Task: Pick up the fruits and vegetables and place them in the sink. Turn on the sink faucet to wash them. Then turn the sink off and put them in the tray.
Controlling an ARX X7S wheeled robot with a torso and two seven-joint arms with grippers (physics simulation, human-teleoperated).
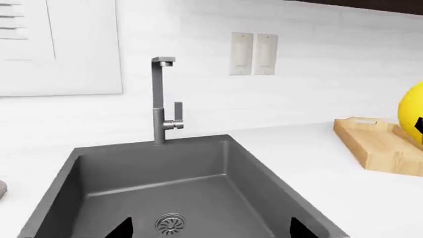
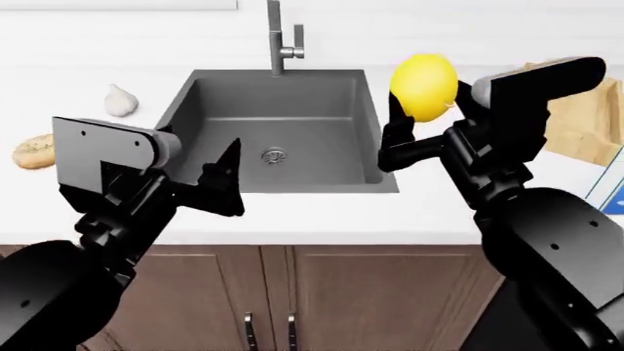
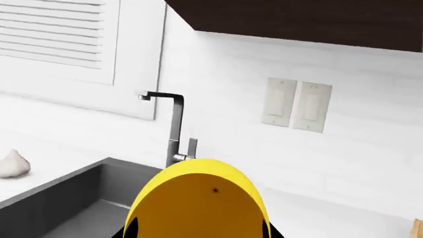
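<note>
Two pieces of produce to wash, neither in the sink [image 2: 185,95] yet. Reads as the first step in hand: carrying the lemon [image 2: 425,85] over to the basin. Pinched between the fingers of the right gripper [image 2: 425,104], held up off the counter, near the sink's right rim and between the faucet [image 2: 278,36] and the tray [image 2: 585,124] in the head view; hard to say whether already over the basin or just beside it. Fills the lower part of the right wrist view, yellow and smooth, with the faucet behind. On the other side, left gripper [image 2: 222,183] spread wide with nothing between its tips, hanging over the near edge of the sink, looking straight down the basin toward the drain grate [image 2: 274,155]. Garlic bulb [image 2: 120,101] lying on the white counter left of the sink, well apart from both arms, with a brown speckled round item [image 2: 34,151] further out at the left. No water seen at the spout, so probably off. Next, most likely: bring the lemon inward until clearly over the basin, lower it close to the floor, then part the fingers, since a round fruit let go from height may bounce or roll. After that, reach for the garlic with the free left arm.
</note>
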